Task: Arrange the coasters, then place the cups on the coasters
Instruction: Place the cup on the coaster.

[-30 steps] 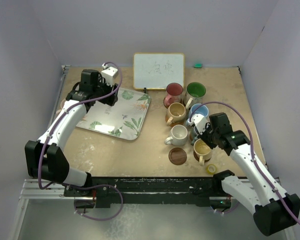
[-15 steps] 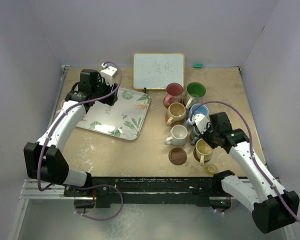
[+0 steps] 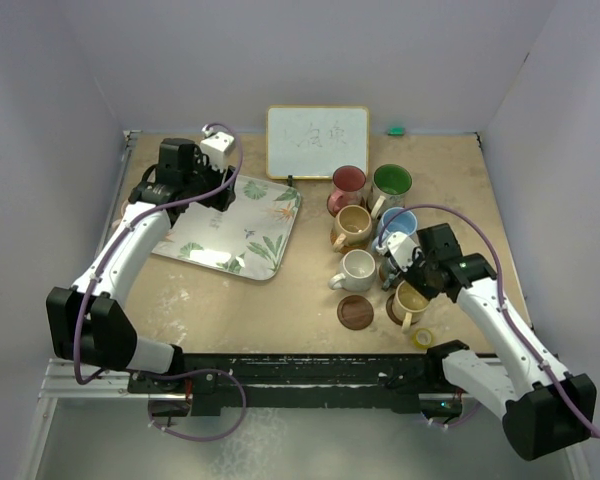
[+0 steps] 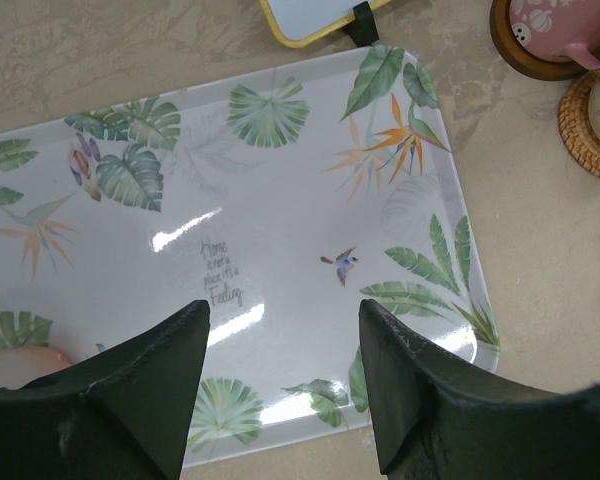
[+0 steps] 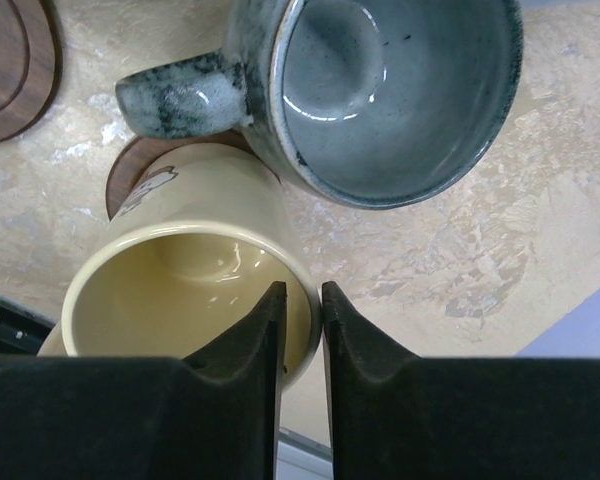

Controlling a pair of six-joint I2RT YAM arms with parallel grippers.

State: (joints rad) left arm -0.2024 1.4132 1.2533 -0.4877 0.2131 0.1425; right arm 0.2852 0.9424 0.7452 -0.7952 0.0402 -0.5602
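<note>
Yellow ceramic mug stands upright on a dark brown round coaster at the near right of the beige table. We find the right gripper astride its rim, one finger inside the mug and one outside, with only a narrow gap between them. We cannot tell whether they press on the wall.

Just behind it stands a grey glazed mug, upright. A bare ringed dark brown coaster lies just left of the yellow mug, with a white mug behind it. Further back we note a tan mug and a blue mug, then a reddish-pink mug and a green mug. A small yellow tape roll lies near the table's front edge.

The left gripper hangs over the leaf-patterned tray, fingers wide apart with nothing between them. A yellow-framed whiteboard stands behind the tray.
</note>
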